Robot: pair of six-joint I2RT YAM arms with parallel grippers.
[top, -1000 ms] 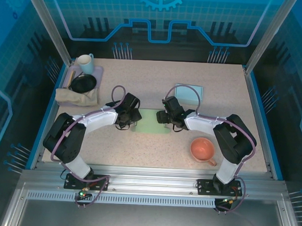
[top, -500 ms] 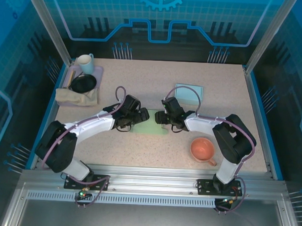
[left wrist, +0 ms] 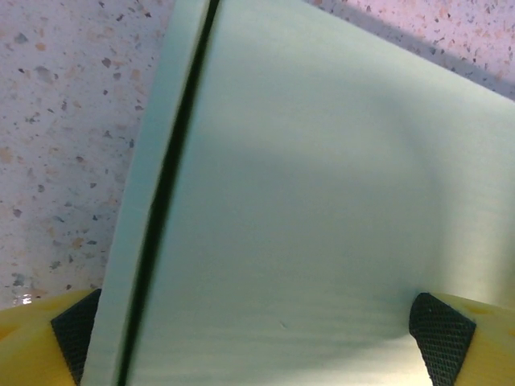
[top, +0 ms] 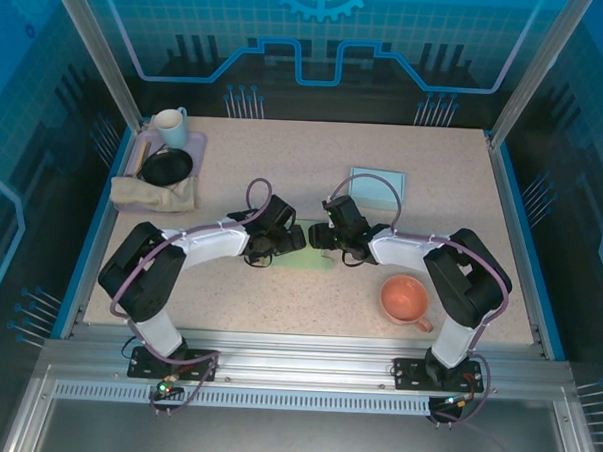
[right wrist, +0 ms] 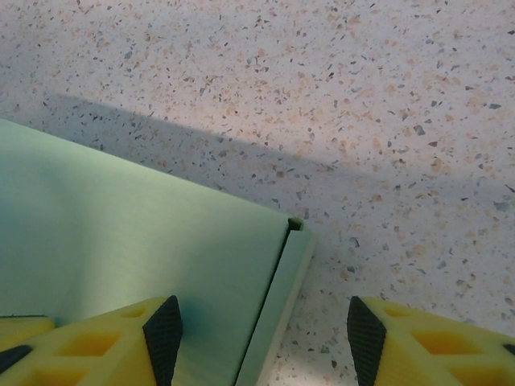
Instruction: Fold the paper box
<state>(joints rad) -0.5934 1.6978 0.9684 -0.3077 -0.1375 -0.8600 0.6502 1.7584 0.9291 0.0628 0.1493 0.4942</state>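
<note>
Speckled surface (top: 443,192): left end effector (left wrist: 259,338) and right end effector (right wrist: 261,334), fingers apart, straddle flat pale-green paper box (right wrist: 121,233); we should grip squarely.

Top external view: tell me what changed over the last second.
The left gripper slid right across the green paper box, nearing the right gripper; its arm swung in behind it. Nothing was gripped or let go: both sets of jaws stand open. The right gripper, the paper box, the pink cup and the tray kept their places.
</note>
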